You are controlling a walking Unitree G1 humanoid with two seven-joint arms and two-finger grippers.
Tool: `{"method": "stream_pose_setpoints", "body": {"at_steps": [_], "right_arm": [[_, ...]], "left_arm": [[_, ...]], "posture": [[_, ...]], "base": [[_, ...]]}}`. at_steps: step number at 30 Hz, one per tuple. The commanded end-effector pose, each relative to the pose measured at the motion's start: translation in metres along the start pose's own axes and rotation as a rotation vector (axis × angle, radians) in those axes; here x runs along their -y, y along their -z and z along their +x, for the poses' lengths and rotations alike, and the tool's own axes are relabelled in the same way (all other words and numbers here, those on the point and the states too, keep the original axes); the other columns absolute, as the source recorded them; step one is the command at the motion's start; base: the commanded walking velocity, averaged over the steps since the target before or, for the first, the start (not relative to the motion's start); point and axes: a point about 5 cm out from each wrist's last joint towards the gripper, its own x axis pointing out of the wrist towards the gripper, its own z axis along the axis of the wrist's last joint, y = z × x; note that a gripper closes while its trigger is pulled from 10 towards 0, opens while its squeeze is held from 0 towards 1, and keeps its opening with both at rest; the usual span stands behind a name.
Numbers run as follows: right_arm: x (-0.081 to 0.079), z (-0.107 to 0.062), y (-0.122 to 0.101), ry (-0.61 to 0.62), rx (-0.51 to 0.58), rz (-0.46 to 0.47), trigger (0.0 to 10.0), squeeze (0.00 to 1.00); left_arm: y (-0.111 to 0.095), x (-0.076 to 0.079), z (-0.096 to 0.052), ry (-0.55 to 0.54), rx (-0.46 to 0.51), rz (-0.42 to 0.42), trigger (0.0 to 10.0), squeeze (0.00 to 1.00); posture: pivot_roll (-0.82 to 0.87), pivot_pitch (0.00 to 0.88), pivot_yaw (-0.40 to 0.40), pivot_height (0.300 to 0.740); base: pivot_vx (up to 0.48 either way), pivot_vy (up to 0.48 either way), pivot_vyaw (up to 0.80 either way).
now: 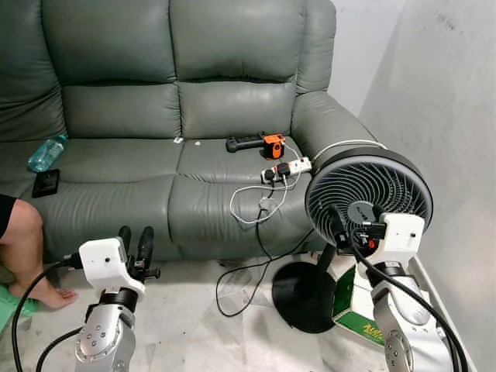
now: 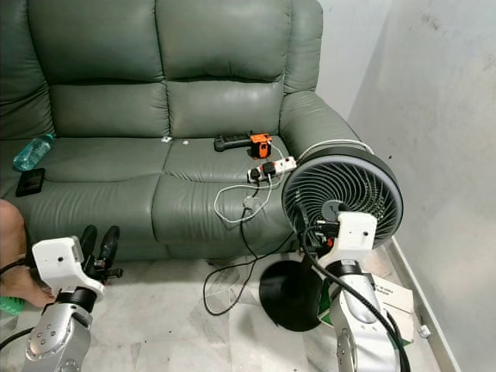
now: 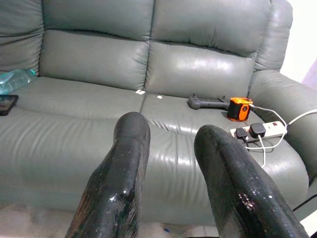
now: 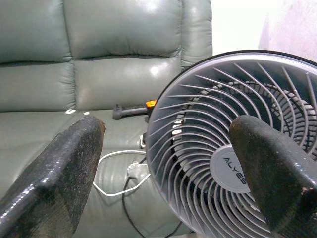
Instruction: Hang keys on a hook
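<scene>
Searching for keys; neither claw holds anything.

Left gripper (image 1: 135, 236) spread, right gripper (image 4: 166, 163) wide apart, its fan (image 1: 369, 198) directly ahead; beyond the left gripper lies the sofa (image 1: 124, 101). Keys and hook unseen, so direction and nearer arm cannot be told.

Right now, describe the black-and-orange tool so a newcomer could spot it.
Find the grey-green sofa and go to its right-hand seat cushion, near the armrest. The black-and-orange tool lies flat there, just behind a white power strip. It is the only orange thing on the seat.
</scene>
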Motion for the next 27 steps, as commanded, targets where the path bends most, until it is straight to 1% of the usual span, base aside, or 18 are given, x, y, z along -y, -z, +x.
{"method": "stream_pose_setpoints", "body": {"at_steps": [1,5,7,10,16,19,27], "right_arm": [[0.0006,0.0000,0.0001,-0.006,0.006,0.000,10.0,0.00],[0.0014,-0.0007,0.0012,-0.002,-0.002,-0.006,10.0,0.00],[0.0020,-0.0013,0.0022,0.003,-0.011,-0.012,10.0,0.00],[0.0021,-0.0014,0.0027,0.004,-0.017,-0.013,10.0,0.00],[0.0025,-0.0015,0.0034,-0.001,-0.027,-0.010,10.0,0.00],[0.0029,-0.0018,0.0042,-0.002,-0.032,-0.009,10.0,0.00],[0.0030,-0.0013,0.0052,-0.008,-0.046,0.002,10.0,0.00]], "left_arm": [[0.0028,-0.0016,-0.0009,0.005,-0.009,0.006,10.0,0.00],[0.0027,-0.0010,-0.0011,0.010,-0.009,0.014,10.0,0.00],[0.0018,-0.0003,-0.0017,0.013,-0.010,0.039,10.0,0.00],[0.0000,0.0011,-0.0022,0.021,-0.006,0.066,10.0,0.00],[-0.0009,0.0006,-0.0033,0.007,-0.004,0.068,10.0,0.00],[0.0005,0.0002,-0.0036,-0.003,-0.021,0.091,10.0,0.00],[0.0040,0.0026,-0.0017,0.026,-0.046,0.071,10.0,0.00]], "posture": [[0.05,0.026,-0.017,0.740],[0.05,0.026,-0.017,0.740],[0.05,0.025,-0.017,0.740],[0.05,0.029,-0.019,0.740],[0.05,0.030,-0.023,0.740],[0.05,0.031,-0.024,0.740],[0.04,0.033,-0.025,0.740]], "base": [[0.000,0.000,0.00],[0.000,0.000,0.00],[0.000,0.000,0.00],[0.000,0.000,-0.80],[0.000,0.000,-0.80],[0.000,0.000,-0.80],[0.000,0.000,-0.80]]}}
